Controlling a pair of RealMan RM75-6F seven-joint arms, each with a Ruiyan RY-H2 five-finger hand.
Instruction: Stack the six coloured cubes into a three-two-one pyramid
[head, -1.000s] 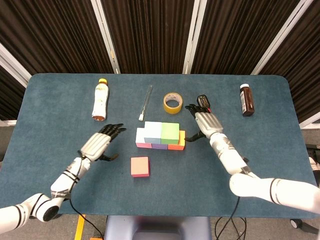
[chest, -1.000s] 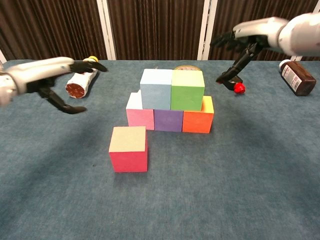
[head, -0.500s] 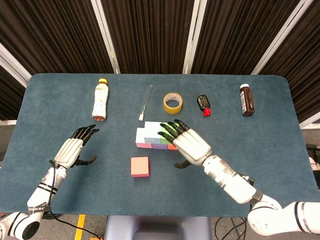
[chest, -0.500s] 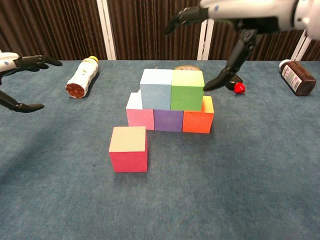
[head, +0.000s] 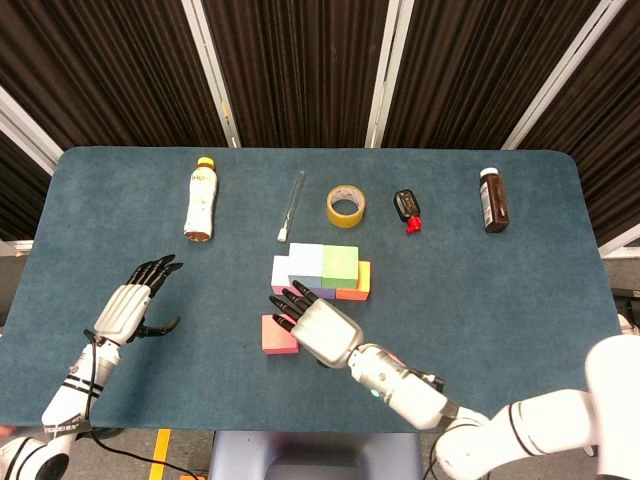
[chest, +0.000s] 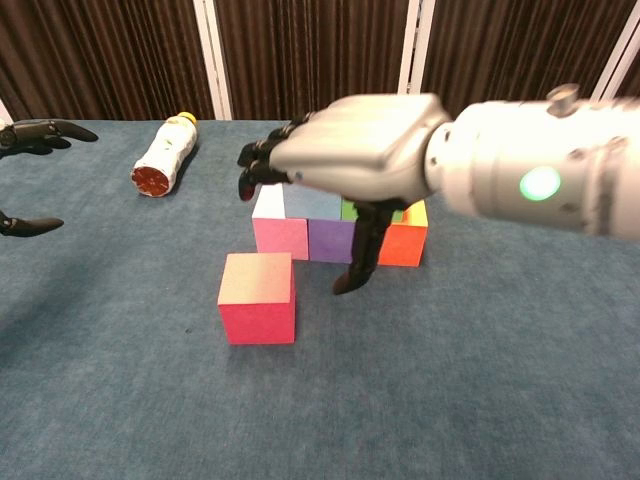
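My right hand (head: 318, 327) has swung back from over the stacked cubes (head: 322, 272); now spread, holding nothing, just above the loose red cube (chest: 257, 297). Left hand (head: 127, 308) released, well left.

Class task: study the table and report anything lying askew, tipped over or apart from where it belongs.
Three things stand out. The drink bottle lies on its side at the table's far left instead of upright. The brown bottle at right lies on its side too. One red cube sits alone in front of the stack, not built in. Nothing looks spilled or damaged.
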